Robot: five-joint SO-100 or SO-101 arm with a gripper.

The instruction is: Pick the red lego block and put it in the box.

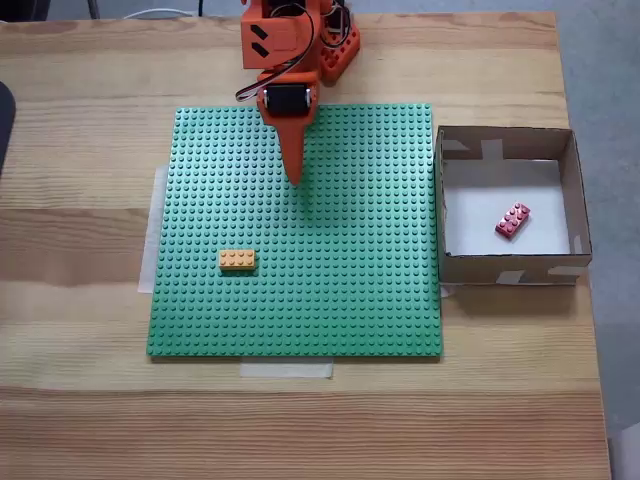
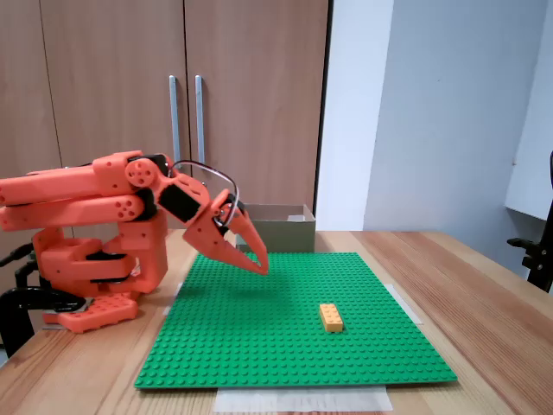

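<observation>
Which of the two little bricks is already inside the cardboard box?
The red lego block: it lies on the white floor of the box. The yellow-orange brick still sits out on the green baseplate.

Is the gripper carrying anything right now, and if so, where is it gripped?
Nothing is held. The gripper hangs shut and empty above the green baseplate; the red lego block already lies in the box.

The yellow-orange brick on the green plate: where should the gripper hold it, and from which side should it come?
Probably from straight above, closing on the two long sides of the yellow-orange brick. It lies flat, studs up, alone on the green plate, with free room around it. Its long axis runs left to right in the fixed view from above, so the gripper should turn until its jaws span the short width.
</observation>
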